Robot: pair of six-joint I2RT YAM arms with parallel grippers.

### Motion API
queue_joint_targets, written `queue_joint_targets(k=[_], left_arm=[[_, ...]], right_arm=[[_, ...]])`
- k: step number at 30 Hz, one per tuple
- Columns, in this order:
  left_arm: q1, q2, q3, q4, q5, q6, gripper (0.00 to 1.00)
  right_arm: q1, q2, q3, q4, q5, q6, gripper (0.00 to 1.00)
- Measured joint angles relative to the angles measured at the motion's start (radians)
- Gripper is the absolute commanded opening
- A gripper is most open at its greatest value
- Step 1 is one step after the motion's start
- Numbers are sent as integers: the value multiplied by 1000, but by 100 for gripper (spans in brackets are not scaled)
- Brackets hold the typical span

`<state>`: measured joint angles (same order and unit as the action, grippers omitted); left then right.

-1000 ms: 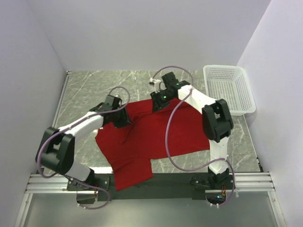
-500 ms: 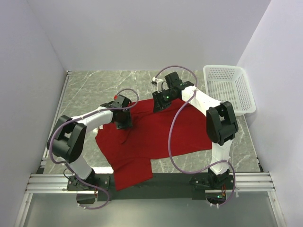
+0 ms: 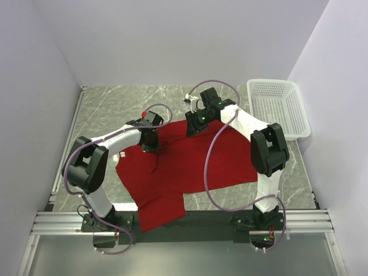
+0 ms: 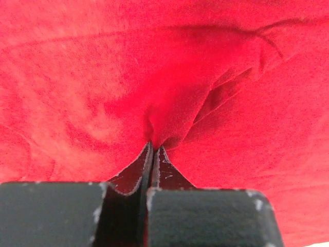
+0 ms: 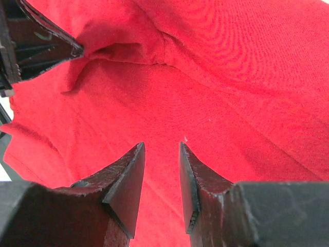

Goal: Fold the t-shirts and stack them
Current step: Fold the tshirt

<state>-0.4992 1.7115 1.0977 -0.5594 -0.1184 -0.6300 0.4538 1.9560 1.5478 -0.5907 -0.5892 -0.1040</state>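
Observation:
One deep red t-shirt (image 3: 190, 164) lies spread and rumpled on the grey marble table, with one part hanging over the near edge. My left gripper (image 3: 150, 142) is at the shirt's far left part. In the left wrist view its jaws (image 4: 153, 147) are shut on a pinched fold of the red cloth (image 4: 154, 77). My right gripper (image 3: 193, 127) is over the shirt's far edge, near the middle. In the right wrist view it (image 5: 162, 149) is open and empty just above the cloth (image 5: 231, 77). The left gripper's dark fingers (image 5: 41, 43) show at the top left of that view.
A white mesh basket (image 3: 279, 108) stands at the far right of the table. Bare marble (image 3: 115, 106) lies beyond the shirt, up to the back wall. The arm bases and a metal rail (image 3: 184, 221) line the near edge.
My left gripper has moved down a little and just closed on the cloth. My right gripper shifted slightly farther away and stayed open.

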Motion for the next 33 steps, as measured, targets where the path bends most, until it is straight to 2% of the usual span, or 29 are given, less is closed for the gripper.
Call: queue_joint_targets(k=[6,12,13,14,19,23,28,33], left_arm=[[13,0,36,-16,-18,29,1],[122,0,59,-37,-5,75,1],[143,0,69,-42,0,86,3],[164,0,80,-47,9,96,9],[251,10,142,-51,55,140,17],[294,40,180,-51,89,158,34],[320,53,191,-51,136,166,36],[341,-10,167,-45,148,165,38]], right_arm=[[2,0,0,0,-1,-1,40],[19,0,0,-2,-2,-5,39],[26,0,1,-3,-2,-6,39],[33,2,3,-6,-2,-8,39],[82,43,51,-23,0,-18,39],[123,93,124,-51,-2,-23,40],[175,174,233,-52,-30,21,45],[215,238,271,-23,-32,155,48]])
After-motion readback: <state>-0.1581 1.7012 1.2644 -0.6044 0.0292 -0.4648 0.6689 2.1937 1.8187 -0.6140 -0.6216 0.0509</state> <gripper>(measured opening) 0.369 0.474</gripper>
